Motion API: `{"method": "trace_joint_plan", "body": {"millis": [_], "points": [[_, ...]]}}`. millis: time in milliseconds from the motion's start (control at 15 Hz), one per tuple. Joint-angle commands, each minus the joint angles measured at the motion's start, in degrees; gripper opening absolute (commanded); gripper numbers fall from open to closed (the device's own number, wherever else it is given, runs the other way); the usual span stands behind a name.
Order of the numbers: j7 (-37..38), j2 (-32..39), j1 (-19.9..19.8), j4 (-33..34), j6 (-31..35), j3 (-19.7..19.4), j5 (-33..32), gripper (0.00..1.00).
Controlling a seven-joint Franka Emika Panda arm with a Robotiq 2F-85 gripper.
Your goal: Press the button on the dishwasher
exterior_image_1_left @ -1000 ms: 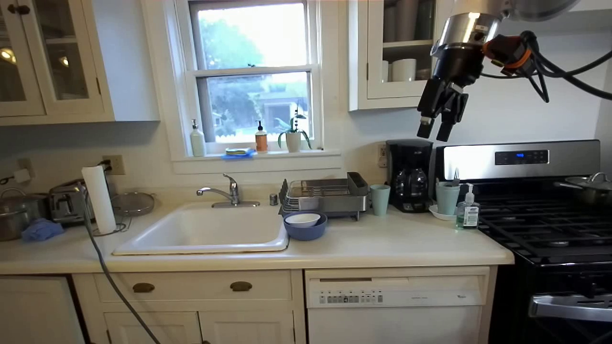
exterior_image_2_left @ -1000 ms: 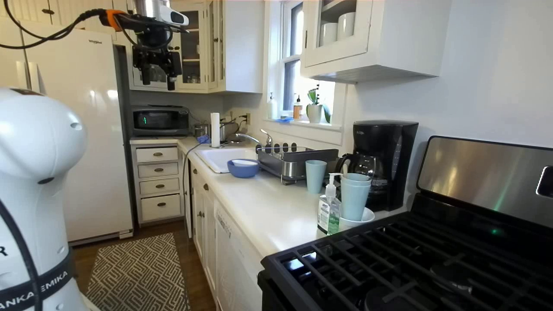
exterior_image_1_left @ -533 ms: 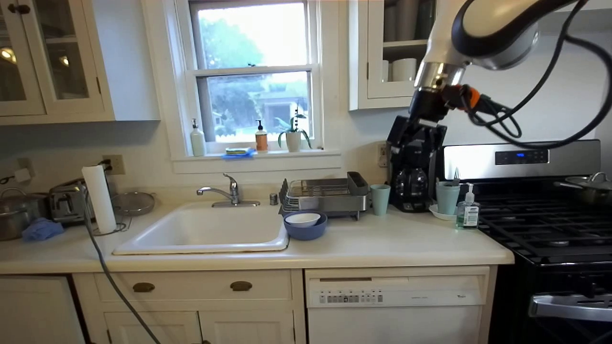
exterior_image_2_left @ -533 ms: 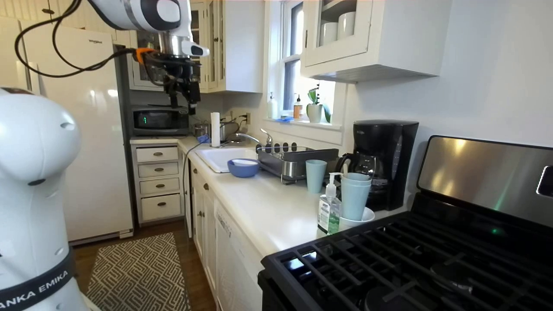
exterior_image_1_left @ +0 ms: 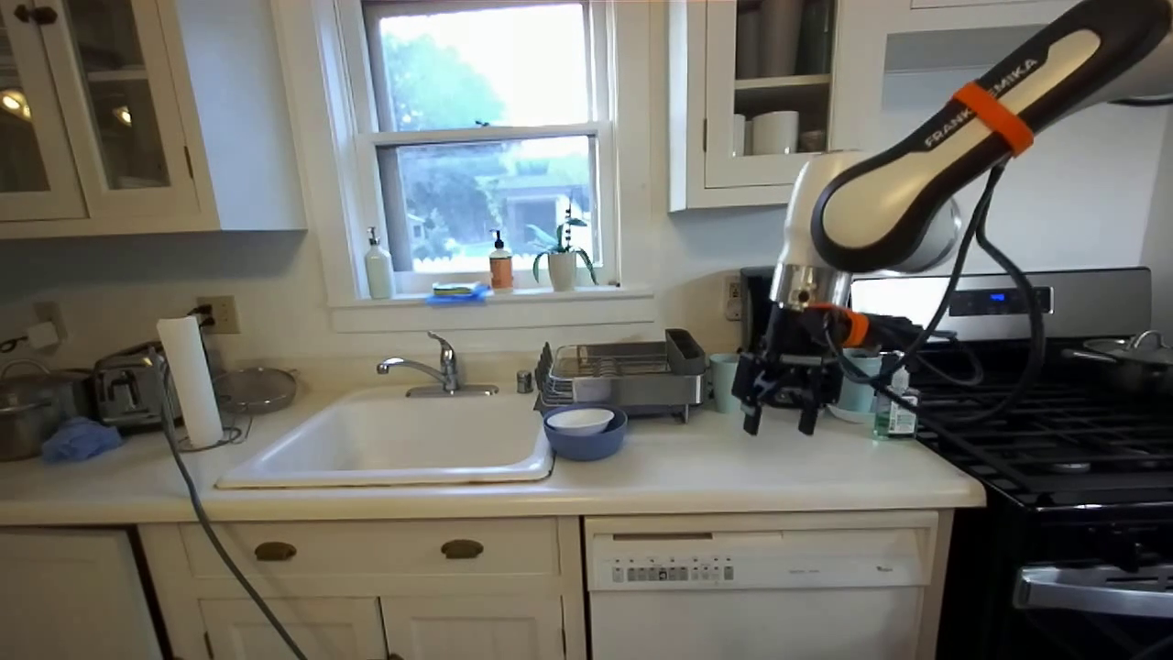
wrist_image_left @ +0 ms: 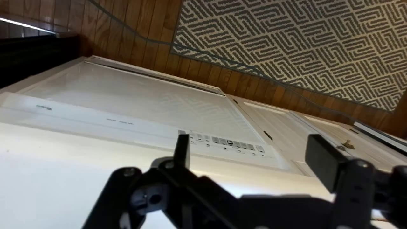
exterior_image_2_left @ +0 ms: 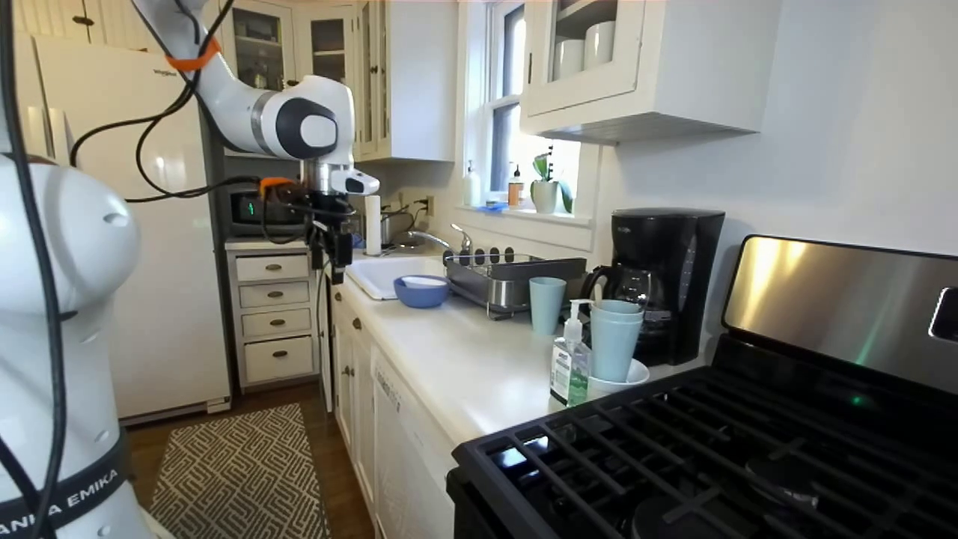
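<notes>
The white dishwasher (exterior_image_1_left: 761,628) is built in under the counter and also shows in an exterior view at a steep angle (exterior_image_2_left: 410,460). Its control strip has a row of small grey buttons (exterior_image_1_left: 674,574) toward its left part. In the wrist view the dishwasher front (wrist_image_left: 152,95) and the buttons (wrist_image_left: 237,144) show beyond the fingertips, with the buttons lying between the two fingers in the picture. My gripper (exterior_image_1_left: 780,425) points down, open and empty, higher than the control strip. It also shows in an exterior view (exterior_image_2_left: 328,271) and the wrist view (wrist_image_left: 248,148). It touches nothing that I can see.
The counter edge (exterior_image_1_left: 779,504) runs above the dishwasher. A blue bowl (exterior_image_1_left: 586,446), dish rack (exterior_image_1_left: 632,390), cup (exterior_image_2_left: 547,307), soap bottle (exterior_image_2_left: 570,367) and coffee maker (exterior_image_2_left: 666,284) stand on it. The black stove (exterior_image_1_left: 1054,440) is beside it. A cable (exterior_image_1_left: 220,541) hangs over the counter front.
My arm has come down from near the upper cabinet to a much lower height, shifting somewhat left in an exterior view. The dishwasher and the things on the counter have not moved.
</notes>
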Motion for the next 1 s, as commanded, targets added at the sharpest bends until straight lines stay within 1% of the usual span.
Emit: {"method": "trace_joint_plan", "body": {"millis": [0,67,133,200,267,467,600,733,800,867,933], "points": [[3.9,4.5,0.9,-2.5,5.7,0.6,0.8,0.62],[6.0,5.8,0.9,-3.3,8.0,1.0,-0.4,0.54],[6.7,7.3,1.3,-4.0,10.3,1.2,-0.5,0.46],[8.2,8.7,1.4,-4.6,13.2,1.5,-1.4,0.4],[8.0,10.4,2.0,-4.9,16.2,1.5,-0.1,0.34],[11.5,15.7,3.2,-5.8,24.4,1.4,-2.1,0.11],[13.6,19.3,4.7,-6.2,29.2,0.6,-2.4,0.0],[15.6,23.1,6.7,-6.2,33.2,-0.7,-2.8,0.0],[15.9,25.2,7.6,-5.7,34.5,-1.1,-1.4,0.0],[16.9,27.3,8.8,-5.4,36.6,-2.5,-1.6,0.0],[15.9,29.3,8.8,-4.6,37.9,-2.0,0.6,0.0]]}}
